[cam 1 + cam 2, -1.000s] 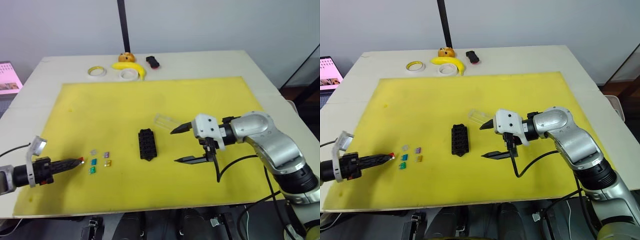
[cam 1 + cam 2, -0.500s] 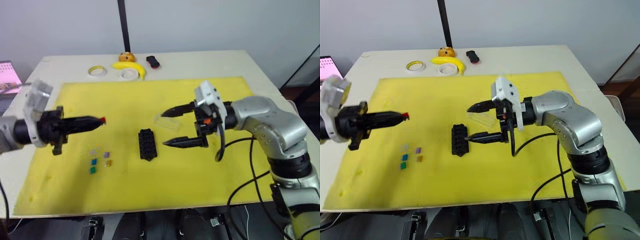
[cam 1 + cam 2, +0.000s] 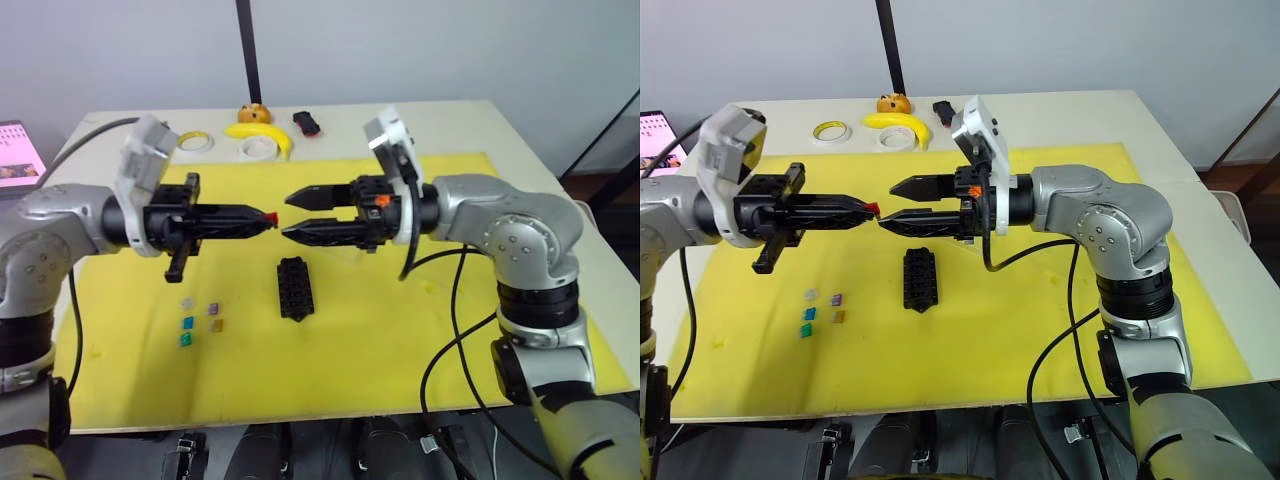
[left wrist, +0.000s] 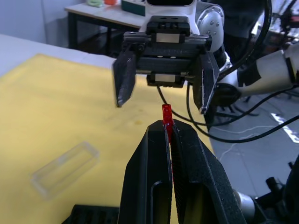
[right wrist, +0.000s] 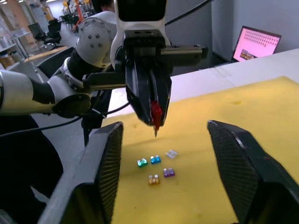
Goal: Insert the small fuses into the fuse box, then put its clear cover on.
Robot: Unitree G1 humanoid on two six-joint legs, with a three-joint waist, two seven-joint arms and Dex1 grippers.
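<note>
table [image 3: 520, 140] | yellow mat [image 3: 400, 330]; tape rolls [image 3: 193, 143]; banana [image 3: 262, 134]

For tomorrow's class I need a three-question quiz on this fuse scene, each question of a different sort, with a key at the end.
1. True or false: the left gripper is shut on the small red plastic fuse, held in the air above the yellow mat.
2. Multiple choice: how many small coloured fuses lie loose on the mat beside the black rectangular fuse box? A) three B) five C) six
3. Fill in: the right gripper faces the left one with its fingers ____.

Key
1. True.
2. B: grey, purple, blue-teal, yellow, green.
3. Open. The clear rectangular plastic cover lies on the mat, not yet on the box.
</note>
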